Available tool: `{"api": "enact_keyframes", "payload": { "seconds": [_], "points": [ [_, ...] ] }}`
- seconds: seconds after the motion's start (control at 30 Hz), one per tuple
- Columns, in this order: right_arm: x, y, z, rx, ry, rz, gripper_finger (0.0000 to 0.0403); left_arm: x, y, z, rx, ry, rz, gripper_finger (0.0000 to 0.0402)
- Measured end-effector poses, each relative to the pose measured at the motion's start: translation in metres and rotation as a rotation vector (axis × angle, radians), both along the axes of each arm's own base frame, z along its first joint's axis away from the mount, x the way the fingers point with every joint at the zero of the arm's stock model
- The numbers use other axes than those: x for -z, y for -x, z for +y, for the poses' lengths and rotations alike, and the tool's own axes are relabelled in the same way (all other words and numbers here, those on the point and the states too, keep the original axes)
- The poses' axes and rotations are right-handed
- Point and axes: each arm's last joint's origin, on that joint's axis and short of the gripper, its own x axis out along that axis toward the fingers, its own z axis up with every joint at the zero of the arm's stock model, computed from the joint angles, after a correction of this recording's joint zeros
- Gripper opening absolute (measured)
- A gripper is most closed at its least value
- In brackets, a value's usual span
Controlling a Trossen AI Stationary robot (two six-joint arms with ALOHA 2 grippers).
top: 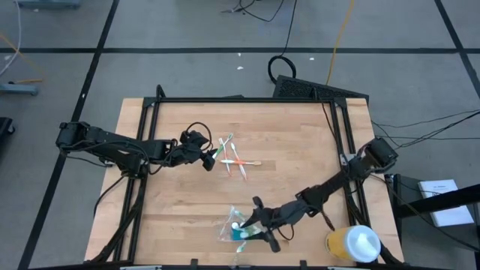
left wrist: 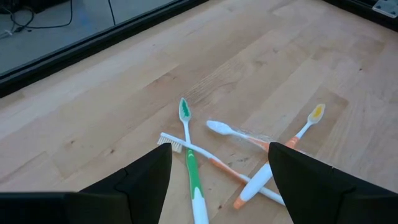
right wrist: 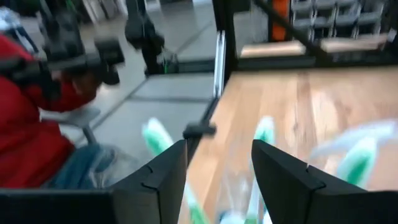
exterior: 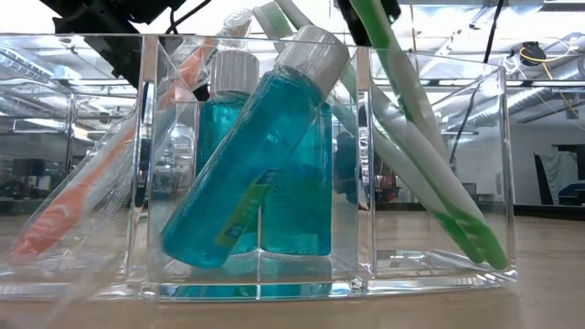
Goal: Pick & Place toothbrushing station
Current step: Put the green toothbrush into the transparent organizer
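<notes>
High view is showing the right gripper (top: 259, 225) hanging over the toothbrushing station (top: 241, 227) at the table's (top: 300, 135) near edge, fingers spread and gripping nothing. The left gripper (top: 212, 159) is waiting part open and empty beside the loose toothbrushes (top: 237, 159) at mid-table. The risk: the right fingers are sitting so close to the leaning green toothbrush (exterior: 430, 164) that withdrawing carelessly could be snagging it and tipping the holder.

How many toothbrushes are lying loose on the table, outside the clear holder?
4, in one crossed pile mid-table under the left tool: a green-handled toothbrush, two white-headed orange-and-white toothbrushes and a yellow-headed toothbrush. More stand in the holder, not counted.
</notes>
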Motion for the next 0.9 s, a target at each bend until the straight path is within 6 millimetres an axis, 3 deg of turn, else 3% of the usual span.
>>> {"api": "enact_keyframes", "payload": {
  "seconds": [0.43,0.6,0.9],
  "points": [
    [0.007,0.012,0.016,-0.017,0.009,0.071,0.0166,0.000,0.000,0.000,-0.001,0.002,-0.001,0.0276],
    [0.019,0.010,0.018,-0.014,0.006,0.101,0.0175,0.000,0.000,0.000,-0.002,0.003,-0.002,0.0276],
    [0.019,0.009,0.019,0.008,0.001,0.083,0.0182,0.000,0.000,0.000,-0.003,0.005,-0.003,0.0276]
  ]
}}
